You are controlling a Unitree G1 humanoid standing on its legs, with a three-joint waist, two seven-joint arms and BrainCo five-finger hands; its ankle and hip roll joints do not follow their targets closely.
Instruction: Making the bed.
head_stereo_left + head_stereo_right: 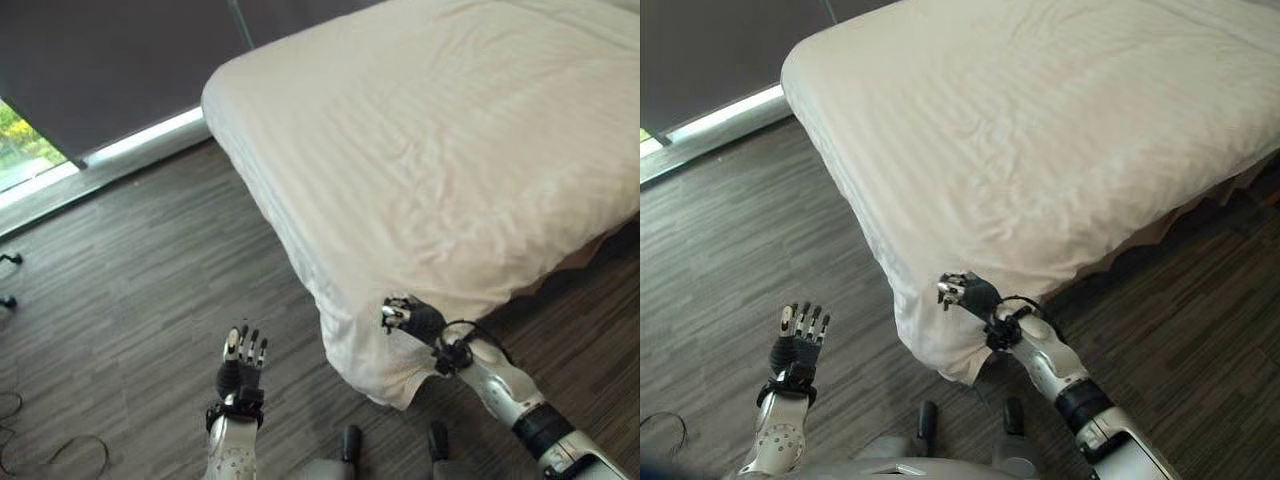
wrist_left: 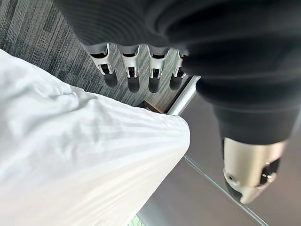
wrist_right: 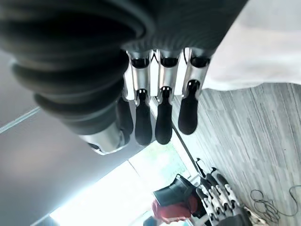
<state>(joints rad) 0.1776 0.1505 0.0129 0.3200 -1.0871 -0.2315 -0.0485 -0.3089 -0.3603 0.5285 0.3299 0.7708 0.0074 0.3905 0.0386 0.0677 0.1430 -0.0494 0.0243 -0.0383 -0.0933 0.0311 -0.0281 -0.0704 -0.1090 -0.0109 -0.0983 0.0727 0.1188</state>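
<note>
The bed's white striped cover (image 1: 450, 150) lies fairly smooth over the mattress, with light creases in the middle. Its near corner (image 1: 365, 365) hangs down towards the dark wooden floor. My right hand (image 1: 408, 318) is at that corner, against the cover's edge. In the right wrist view its fingers (image 3: 162, 117) are curled with no cloth between them, and the cover (image 3: 263, 47) lies just past them. My left hand (image 1: 243, 360) is held over the floor left of the corner with straight fingers (image 2: 134, 75) and nothing in it; the cover (image 2: 70, 155) shows beside it.
A window (image 1: 25, 150) under a dark blind (image 1: 110, 70) runs along the far left wall. Open floor (image 1: 150, 270) lies between it and the bed. A red and black object (image 3: 176, 200) stands by the window.
</note>
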